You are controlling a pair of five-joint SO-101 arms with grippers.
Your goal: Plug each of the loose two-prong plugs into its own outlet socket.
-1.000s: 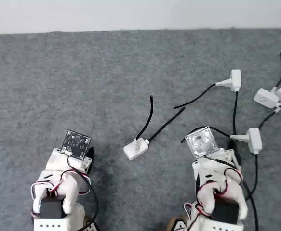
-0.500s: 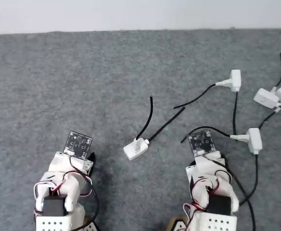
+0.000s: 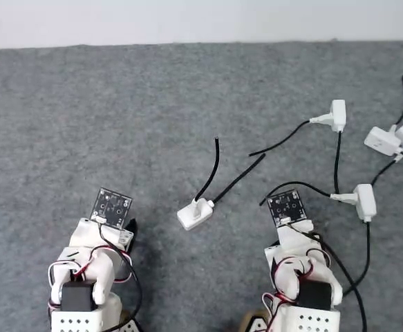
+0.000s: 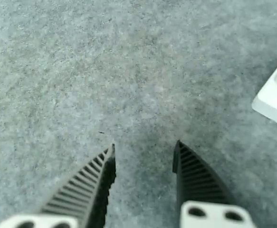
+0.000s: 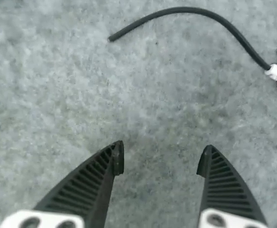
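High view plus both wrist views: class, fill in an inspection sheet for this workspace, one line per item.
Surface: grey mat, flat.
Job's things: five white plug or socket pieces. The centre piece lies alone, with the far piece and the near-right piece apart from it. The right-edge pair touch each other. Which are plugs cannot be told.
Clutter: nothing seen.
Pincers: left pincer open over bare mat; right pincer open over bare mat.
Cables: black leads trail from the pieces, with loose ends on the mat.
Surroundings: pale wall beyond the mat.
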